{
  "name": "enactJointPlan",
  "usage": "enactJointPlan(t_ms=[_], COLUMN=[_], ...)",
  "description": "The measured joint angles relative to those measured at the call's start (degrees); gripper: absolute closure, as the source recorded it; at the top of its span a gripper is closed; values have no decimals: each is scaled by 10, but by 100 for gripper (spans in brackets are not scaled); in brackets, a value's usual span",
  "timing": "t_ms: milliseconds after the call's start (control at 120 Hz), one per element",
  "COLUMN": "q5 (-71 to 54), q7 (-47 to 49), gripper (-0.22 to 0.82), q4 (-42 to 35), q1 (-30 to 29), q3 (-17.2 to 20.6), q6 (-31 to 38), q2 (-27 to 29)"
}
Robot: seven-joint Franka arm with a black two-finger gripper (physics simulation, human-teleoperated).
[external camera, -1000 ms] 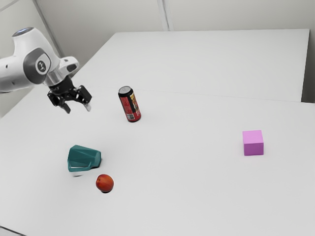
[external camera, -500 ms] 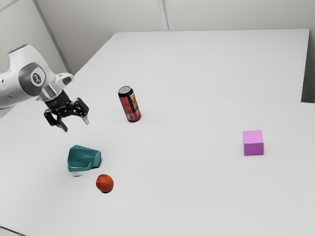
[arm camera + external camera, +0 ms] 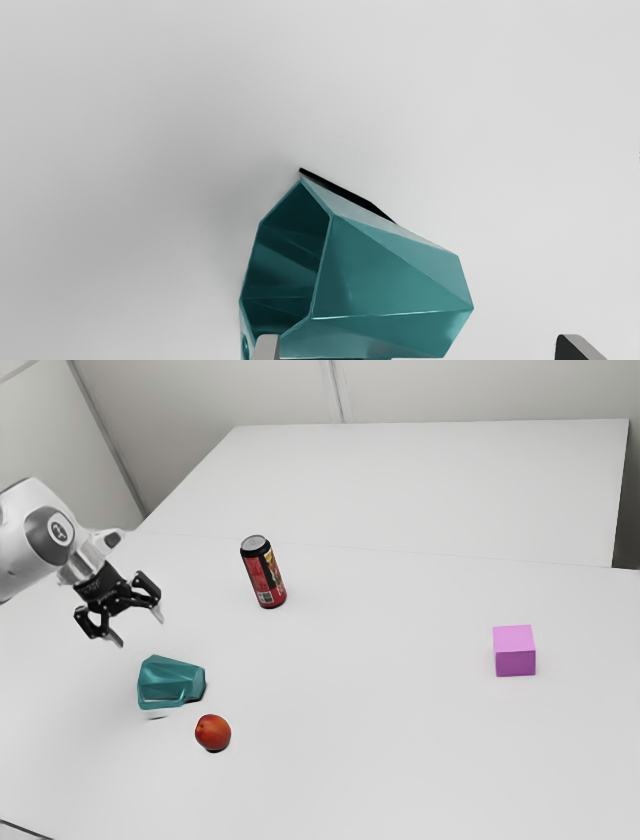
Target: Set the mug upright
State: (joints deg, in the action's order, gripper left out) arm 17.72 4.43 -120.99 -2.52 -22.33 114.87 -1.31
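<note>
- Gripper [image 3: 140, 631]: one, spread wide, empty.
- Mug [image 3: 171, 683]: one, lying sideways, exterior view's eight o'clock.
- Advised: square grip across walls, mouth turned upward slowly.

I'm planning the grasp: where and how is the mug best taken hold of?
Probably come down from above with the gripper astride the mug, across its body near the closed end: it lies on its side and narrows away from its open rim.

The table [image 3: 380, 760] bears a tipped mug [image 3: 172, 683], fruit [image 3: 213, 732], can [image 3: 264, 574] and cube [image 3: 514, 651].
</note>
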Motion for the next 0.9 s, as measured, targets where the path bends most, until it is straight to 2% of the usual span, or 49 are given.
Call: enactJointPlan(t_ms=[258,467,700,900], q5=[95,114,121,129], q7=[-54,-94,-133,-170], gripper=[0,0,0,0], q4=[2,-2,-2,1], q1=[-9,-27,-57,-56], q3=[0,-1,-5,-11], q6=[-2,-13,-56,-96], q2=[-39,-44,-45,-57])
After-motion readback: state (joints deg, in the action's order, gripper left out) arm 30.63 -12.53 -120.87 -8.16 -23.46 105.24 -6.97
